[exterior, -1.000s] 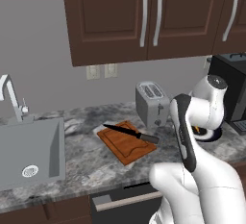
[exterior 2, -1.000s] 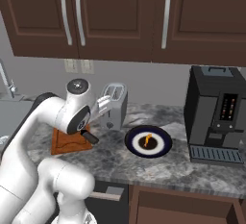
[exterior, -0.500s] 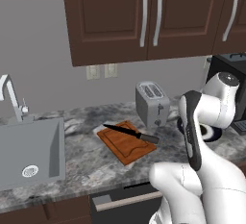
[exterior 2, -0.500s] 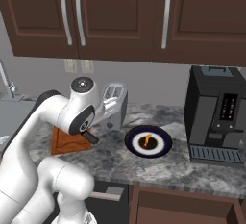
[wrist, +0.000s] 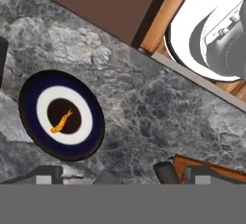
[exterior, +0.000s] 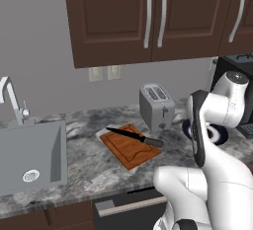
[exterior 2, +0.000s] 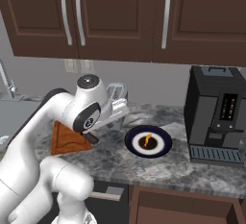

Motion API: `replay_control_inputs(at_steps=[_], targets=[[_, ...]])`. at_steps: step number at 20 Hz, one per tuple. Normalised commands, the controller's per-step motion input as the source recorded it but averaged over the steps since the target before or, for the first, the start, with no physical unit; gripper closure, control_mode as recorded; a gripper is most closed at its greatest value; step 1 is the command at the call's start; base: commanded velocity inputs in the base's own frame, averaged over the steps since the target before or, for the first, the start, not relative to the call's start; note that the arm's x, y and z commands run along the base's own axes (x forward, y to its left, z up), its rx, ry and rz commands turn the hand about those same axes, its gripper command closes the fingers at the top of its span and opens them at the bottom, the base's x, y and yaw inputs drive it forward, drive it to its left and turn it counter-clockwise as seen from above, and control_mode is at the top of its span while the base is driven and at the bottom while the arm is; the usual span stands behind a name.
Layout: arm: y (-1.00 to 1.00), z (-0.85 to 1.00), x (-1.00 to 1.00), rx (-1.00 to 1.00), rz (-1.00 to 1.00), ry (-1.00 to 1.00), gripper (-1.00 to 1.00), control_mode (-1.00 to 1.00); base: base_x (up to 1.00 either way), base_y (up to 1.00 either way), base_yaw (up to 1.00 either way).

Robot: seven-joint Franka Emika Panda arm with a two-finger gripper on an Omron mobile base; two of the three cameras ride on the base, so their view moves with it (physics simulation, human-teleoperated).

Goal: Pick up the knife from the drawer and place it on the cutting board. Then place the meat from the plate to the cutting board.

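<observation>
The black-bladed knife lies diagonally across the reddish-brown cutting board, its grey handle at the board's right corner. To the right, the blue-rimmed plate holds the small orange meat at its centre. My gripper is open and empty, hanging above the counter between board and plate, looking down. Below it, the plate with the meat sits to one side and the board's corner to the other. The open drawer juts from under the counter.
A silver toaster stands behind the board. A black coffee machine stands right of the plate. The grey sink with its faucet is far left. Cabinet doors hang above the counter.
The arm has swung right, away from the board and knife, towards the plate. The gripper has stayed open. Knife, board, plate and meat have not moved.
</observation>
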Motion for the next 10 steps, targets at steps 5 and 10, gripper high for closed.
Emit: replay_control_inputs(at_steps=[5,10], targets=[[-0.40,0.00,0.00,0.00,-0.20,0.04,-1.00,-1.00,0.00,0.00,0.00],[-0.42,0.00,0.00,0.09,-0.14,0.15,-1.00,-1.00,0.00,0.00,0.00]])
